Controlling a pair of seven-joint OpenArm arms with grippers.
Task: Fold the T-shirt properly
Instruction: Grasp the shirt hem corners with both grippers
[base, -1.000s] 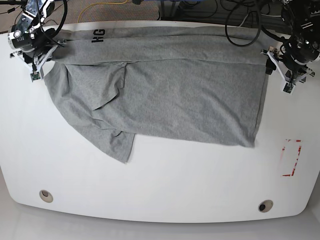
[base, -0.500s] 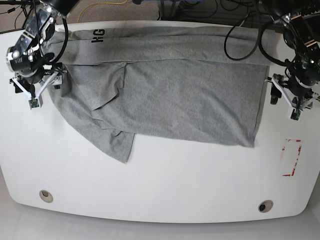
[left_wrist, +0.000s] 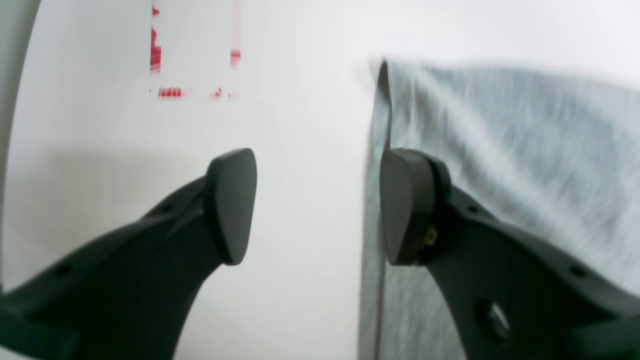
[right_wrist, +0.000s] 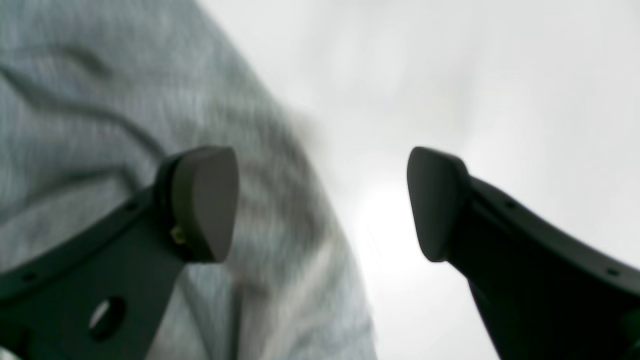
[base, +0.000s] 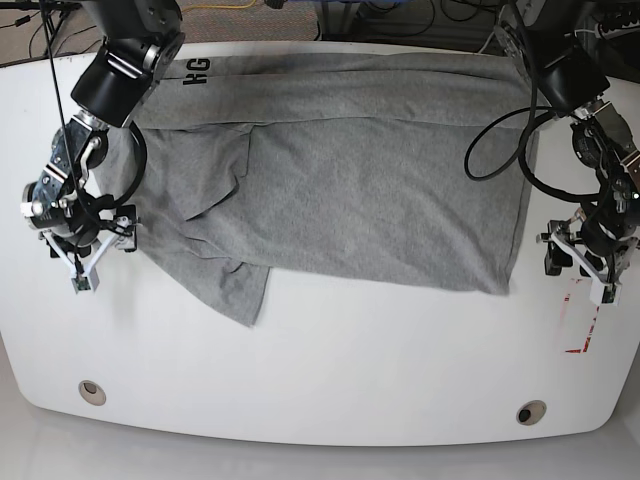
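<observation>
The grey T-shirt (base: 340, 180) lies spread across the far half of the white table (base: 320, 360), partly folded: a strip along the far edge is turned over, dark block letters (base: 196, 70) show near its far corner on the right arm's side, and a sleeve (base: 225, 285) juts toward the near edge. The right gripper (base: 82, 255) hangs just off the shirt's side edge; in its wrist view the fingers (right_wrist: 200, 200) stand wide apart and hold nothing, one over the cloth, the other over bare table. The left gripper (base: 585, 262) hangs beside the opposite edge, near a red-marked rectangle (base: 583, 315). Its fingers (left_wrist: 232, 200) are likewise parted and empty, one just over the shirt's hem (left_wrist: 372, 200).
</observation>
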